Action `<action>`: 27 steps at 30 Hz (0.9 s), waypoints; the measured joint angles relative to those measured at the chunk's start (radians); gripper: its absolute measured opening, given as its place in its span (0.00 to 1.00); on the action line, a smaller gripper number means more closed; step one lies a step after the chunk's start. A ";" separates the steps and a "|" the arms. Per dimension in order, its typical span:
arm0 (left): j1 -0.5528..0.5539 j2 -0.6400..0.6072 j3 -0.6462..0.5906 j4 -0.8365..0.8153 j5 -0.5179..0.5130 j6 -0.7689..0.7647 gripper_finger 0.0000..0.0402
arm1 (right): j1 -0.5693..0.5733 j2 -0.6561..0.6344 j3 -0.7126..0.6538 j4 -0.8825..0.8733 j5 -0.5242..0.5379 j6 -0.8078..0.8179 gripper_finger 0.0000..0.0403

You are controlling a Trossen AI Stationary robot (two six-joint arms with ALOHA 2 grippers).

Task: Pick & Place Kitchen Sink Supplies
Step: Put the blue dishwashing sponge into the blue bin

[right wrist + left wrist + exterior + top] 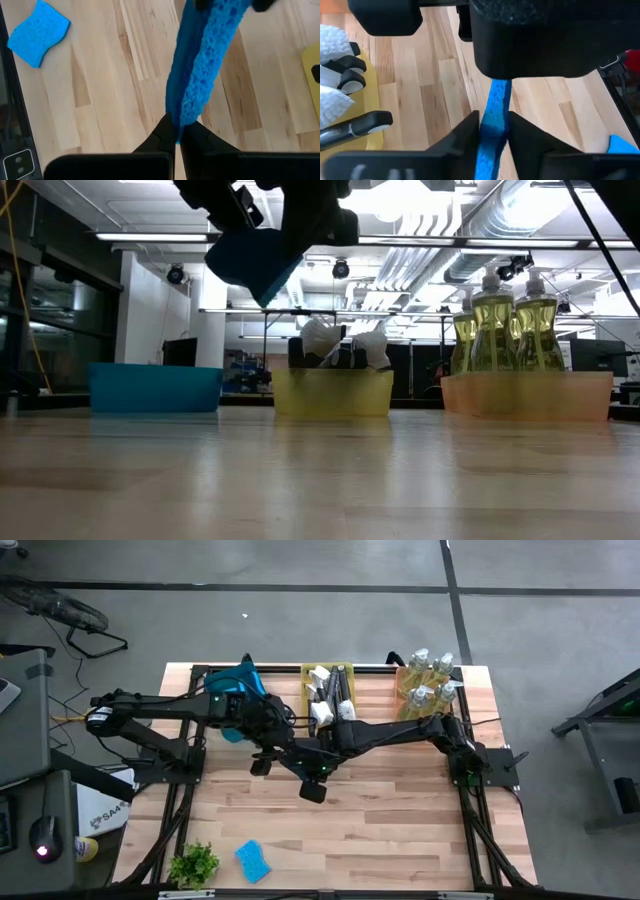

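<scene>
The sponge [494, 120] in the air is the hardest thing to read: in the high view it is hidden under the two crossing arms, and in the low view its top edge is cut off by the dark end effector bodies. The left wrist view shows it standing on edge between the fingers of the left end effector [494, 132], which grip it on both sides. In the right wrist view the same sponge hangs just in front of the right end effector [176, 131]; its fingers are closed together, their tips touch the lower edge, but I cannot tell if they really pinch it. A second sponge [253, 860] lies flat near the front edge of the table [400, 830], beside a plant [194, 864]. At the far edge stand three bins: a blue bin [155, 388], mostly covered by the left arm from above, a yellow bin [332, 393] with brushes [345, 340], and an orange bin [530, 395] with bottles [505, 325]. The table is pale wooden planks; behind it is a dim room with ceiling pipes and lamps
</scene>
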State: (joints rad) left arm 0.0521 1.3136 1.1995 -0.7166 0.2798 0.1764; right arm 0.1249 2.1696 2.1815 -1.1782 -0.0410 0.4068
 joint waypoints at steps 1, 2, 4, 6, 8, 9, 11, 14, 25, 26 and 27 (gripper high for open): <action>0.000 0.000 0.000 -0.003 0.000 0.000 0.20 | 0.000 0.000 0.000 0.000 0.000 0.000 0.00; 0.000 0.000 0.000 -0.006 0.000 0.000 0.16 | 0.000 0.000 0.000 0.000 0.000 0.001 0.00; 0.000 0.000 0.000 -0.013 0.001 -0.001 0.08 | 0.000 0.000 0.000 0.001 0.000 0.002 0.00; 0.000 0.000 0.000 -0.015 0.002 -0.007 0.03 | 0.000 0.000 0.000 0.000 0.000 0.002 0.00; 0.000 0.000 0.000 -0.016 0.001 -0.023 0.03 | 0.000 0.000 0.000 0.000 0.004 0.003 0.00; 0.000 0.000 0.000 -0.016 -0.001 -0.024 0.04 | 0.000 0.000 0.000 0.000 0.013 0.003 0.00; 0.000 -0.001 0.000 -0.018 -0.002 -0.029 0.03 | 0.000 0.000 0.000 -0.002 0.032 0.006 0.02; 0.000 -0.001 0.000 -0.023 -0.022 -0.053 0.01 | 0.000 0.000 0.000 -0.002 0.037 0.007 0.08; 0.000 -0.001 0.000 -0.108 -0.120 -0.141 0.01 | 0.000 -0.064 0.000 -0.075 0.132 0.043 0.41; 0.000 -0.002 0.000 -0.114 -0.147 -0.158 0.01 | 0.000 -0.073 0.000 -0.100 0.149 0.056 0.44; 0.000 -0.002 0.000 -0.120 -0.177 -0.176 0.00 | 0.000 -0.086 0.000 -0.127 0.178 0.070 0.47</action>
State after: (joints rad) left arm 0.0517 1.3115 1.1995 -0.8365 0.1031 0.0004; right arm 0.1249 2.0835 2.1815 -1.3049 0.1369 0.4764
